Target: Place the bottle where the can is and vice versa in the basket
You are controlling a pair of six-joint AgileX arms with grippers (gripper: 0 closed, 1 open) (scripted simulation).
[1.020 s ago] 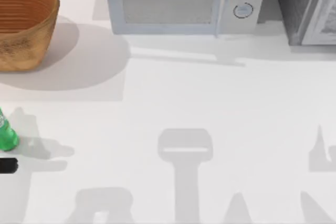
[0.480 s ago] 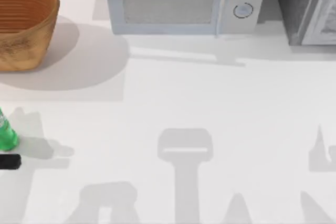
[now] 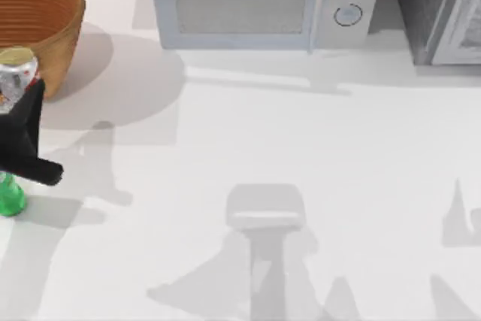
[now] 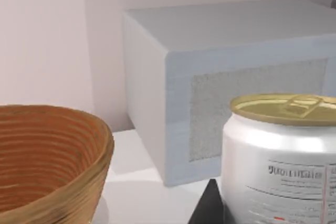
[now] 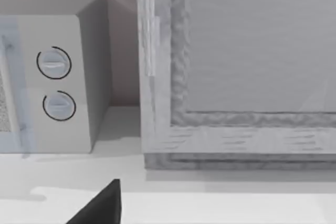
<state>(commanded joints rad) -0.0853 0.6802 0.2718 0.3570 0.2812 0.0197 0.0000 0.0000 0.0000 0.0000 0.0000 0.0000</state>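
The big risk right now is the can (image 3: 16, 73) slipping or tipping: it rides high in the left gripper (image 3: 19, 99), upright, gold top showing, and if it gets carried over the basket (image 3: 45, 5) too low its base may clip that tall flaring rim and twist out of the hold. Second worry: the bottle (image 3: 10, 197) stands on the bench (image 3: 301, 148) just beside the black arm at about 6 o'clock from the can, close enough that a careless swing could knock it over. Pose now: the left arm reaches in from the top view's left edge, gripper closed on the can, held above the bench just at 6 o'clock of the basket, which sits at the far-left corner. From the left wrist, the can (image 4: 283, 161) looms close with the basket (image 4: 52, 156) alongside and the microwave (image 4: 236, 87) behind. The right arm sits parked; a dark finger (image 5: 100, 205) shows in its wrist view, and I cannot tell whether that gripper is open.
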